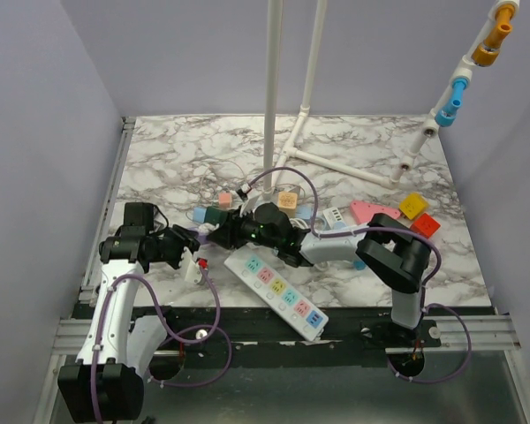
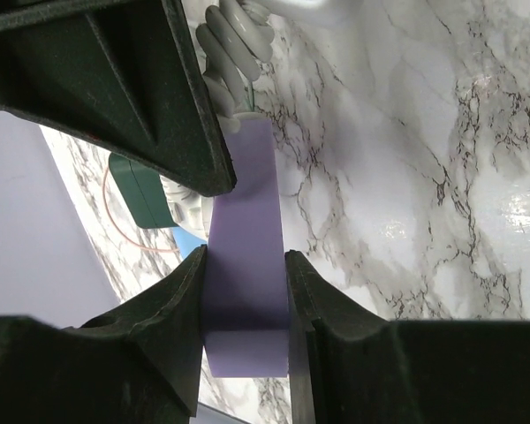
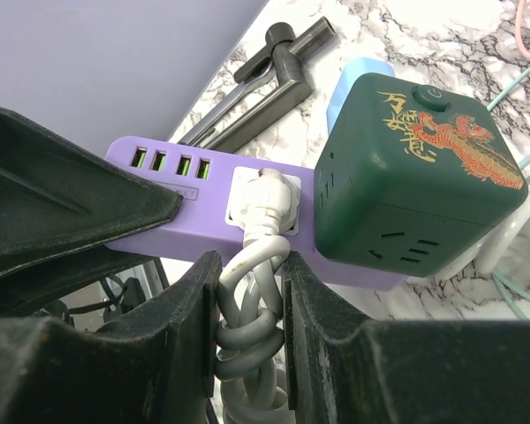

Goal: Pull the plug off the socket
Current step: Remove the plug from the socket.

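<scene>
Right gripper [image 3: 249, 281] pinching ribbed white plug cord [image 3: 247, 346], flat lilac socket [image 3: 185, 205]

The white plug [image 3: 263, 196] is sitting pushed into the long purple socket strip [image 3: 185, 199], and its twisted grey-white cord [image 3: 247, 327] is hanging down below.

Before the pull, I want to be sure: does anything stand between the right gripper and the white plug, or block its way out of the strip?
Nothing visible does. The right gripper grips the white cable just behind the white plug. The green cube adapter sits beside it on the purple power strip, not across its way out.
</scene>
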